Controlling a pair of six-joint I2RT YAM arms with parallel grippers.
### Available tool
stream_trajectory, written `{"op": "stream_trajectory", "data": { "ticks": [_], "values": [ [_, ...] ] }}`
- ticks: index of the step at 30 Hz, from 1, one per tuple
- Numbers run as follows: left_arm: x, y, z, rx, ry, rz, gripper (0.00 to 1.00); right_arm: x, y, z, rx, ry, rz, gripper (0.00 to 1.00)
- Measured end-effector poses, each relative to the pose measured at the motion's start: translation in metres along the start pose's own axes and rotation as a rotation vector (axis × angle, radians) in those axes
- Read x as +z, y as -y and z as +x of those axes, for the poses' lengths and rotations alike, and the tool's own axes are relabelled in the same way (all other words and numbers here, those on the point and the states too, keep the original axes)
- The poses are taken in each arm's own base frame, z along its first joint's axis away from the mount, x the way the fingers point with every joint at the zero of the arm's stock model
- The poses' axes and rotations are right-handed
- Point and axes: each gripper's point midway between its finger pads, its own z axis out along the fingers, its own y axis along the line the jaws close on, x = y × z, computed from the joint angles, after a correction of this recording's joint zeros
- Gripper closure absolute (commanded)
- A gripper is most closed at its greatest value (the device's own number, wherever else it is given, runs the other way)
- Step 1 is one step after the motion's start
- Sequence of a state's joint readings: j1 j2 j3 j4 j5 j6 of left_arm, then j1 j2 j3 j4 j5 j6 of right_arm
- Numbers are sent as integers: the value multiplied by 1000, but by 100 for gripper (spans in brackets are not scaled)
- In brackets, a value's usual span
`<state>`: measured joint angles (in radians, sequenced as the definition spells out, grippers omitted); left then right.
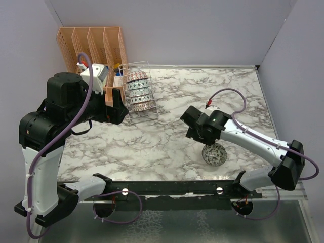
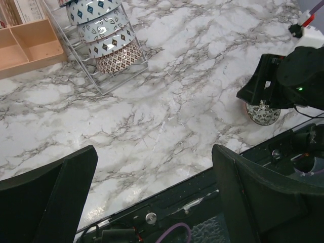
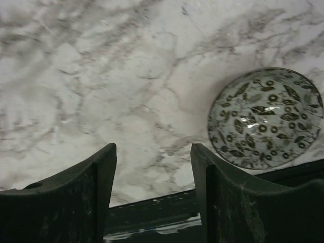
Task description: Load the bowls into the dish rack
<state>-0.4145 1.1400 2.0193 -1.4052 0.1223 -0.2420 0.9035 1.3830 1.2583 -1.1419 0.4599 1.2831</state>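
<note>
Middle of the white-grey marble desk (image 1: 167,136) is open, with a wide free lane from the rack to the right arm. Silvery thin-wire dish rack (image 1: 152,116) sits back left, carrying five patterned ceramic bowls (image 1: 137,88), bare wire at its near end. Peach plastic slotted organiser (image 1: 91,43) blocks behind it. Left arm's fingers (image 2: 50,202) crowd the rack's left side. Dark grey-green patterned bowl (image 1: 214,154) lies partly under the right arm, near the black front rail (image 1: 177,188). White walls (image 1: 177,30) close three sides.

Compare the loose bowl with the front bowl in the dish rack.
The loose bowl lies flat on the table, open side up; the front bowl stands on edge in the dish rack. The loose bowl is alone; the front bowl is stacked against four others. The loose bowl shows dark leaves, the front bowl a reddish pattern. Both are small and round.
</note>
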Motion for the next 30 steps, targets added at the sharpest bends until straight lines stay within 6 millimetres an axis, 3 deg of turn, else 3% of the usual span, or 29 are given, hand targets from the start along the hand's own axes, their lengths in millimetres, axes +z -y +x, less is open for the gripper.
{"op": "stream_trajectory", "data": {
  "ticks": [5, 14, 25, 30],
  "values": [
    [0, 0, 0, -6, 1, 0, 1, 19, 47, 34, -101, -97, 155, 48],
    [-1, 1, -1, -12, 4, 0, 1, 41, 81, 58, -178, -144, 268, 55],
    [-2, 2, -4, -13, 13, 2, 1, 69, 76, 66, -230, -152, 290, 72],
    [-2, 1, -4, -12, 13, 2, 1, 75, 76, 63, -243, -147, 294, 73]
  ]
}}
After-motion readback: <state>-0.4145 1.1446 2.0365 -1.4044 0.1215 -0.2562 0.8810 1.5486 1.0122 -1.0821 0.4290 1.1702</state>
